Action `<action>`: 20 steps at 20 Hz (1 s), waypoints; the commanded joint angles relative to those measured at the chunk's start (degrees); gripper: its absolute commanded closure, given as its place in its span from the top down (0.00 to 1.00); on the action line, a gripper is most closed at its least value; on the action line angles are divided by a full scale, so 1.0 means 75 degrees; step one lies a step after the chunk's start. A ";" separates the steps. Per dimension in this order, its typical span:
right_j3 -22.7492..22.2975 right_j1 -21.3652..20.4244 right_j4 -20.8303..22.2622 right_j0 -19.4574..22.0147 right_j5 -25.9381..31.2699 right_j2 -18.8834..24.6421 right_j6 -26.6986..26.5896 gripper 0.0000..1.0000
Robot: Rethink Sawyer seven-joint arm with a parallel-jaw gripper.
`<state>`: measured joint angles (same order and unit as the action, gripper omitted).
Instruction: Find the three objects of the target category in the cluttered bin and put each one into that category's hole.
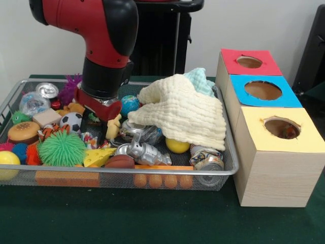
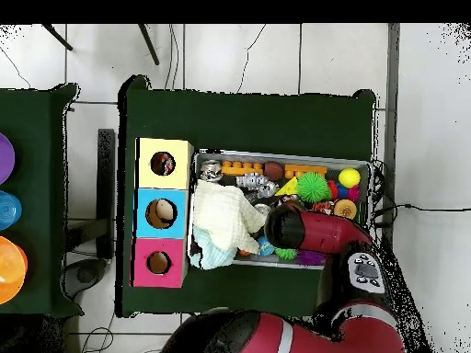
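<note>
The green surface point(image 1: 152, 218) carried pretty much everything here. The red and black arm point(image 1: 104, 35) came down into the wire mesh bin point(image 1: 223, 170), roughly over the middle of the clutter, and in the overhead view it covered a good chunk of the bin's contents. Right beside the bin stood the wooden box point(image 1: 277, 173) with three holes on top: red point(image 1: 249, 62), blue point(image 1: 263, 90) and yellow point(image 1: 282, 127), with something small sitting inside the yellow one.

A big cream cloth point(image 1: 183, 112) was draped over one side of the bin, with a pale blue cloth point(image 1: 200, 80) poking out behind it. The gripper point(image 1: 99, 122) sat low among the toys, next to a soccer ball point(image 1: 71, 121) and a small blue globe ball point(image 1: 129, 104); it was open.

Smaller stuff: a spiky green ball point(image 1: 62, 148), a toy burger point(image 1: 23, 132), a cheese wedge point(image 1: 99, 157), a silver robot figure point(image 1: 144, 152), a yellow ball point(image 1: 177, 146) and a crushed can point(image 1: 207, 158).
</note>
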<state>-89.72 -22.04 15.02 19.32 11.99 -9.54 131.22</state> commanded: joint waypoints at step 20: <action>-0.0097 -0.0242 -0.0151 0.0018 -0.0034 0.0196 0.0382 0.00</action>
<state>-89.68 -21.20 15.04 18.29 7.21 -11.86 131.22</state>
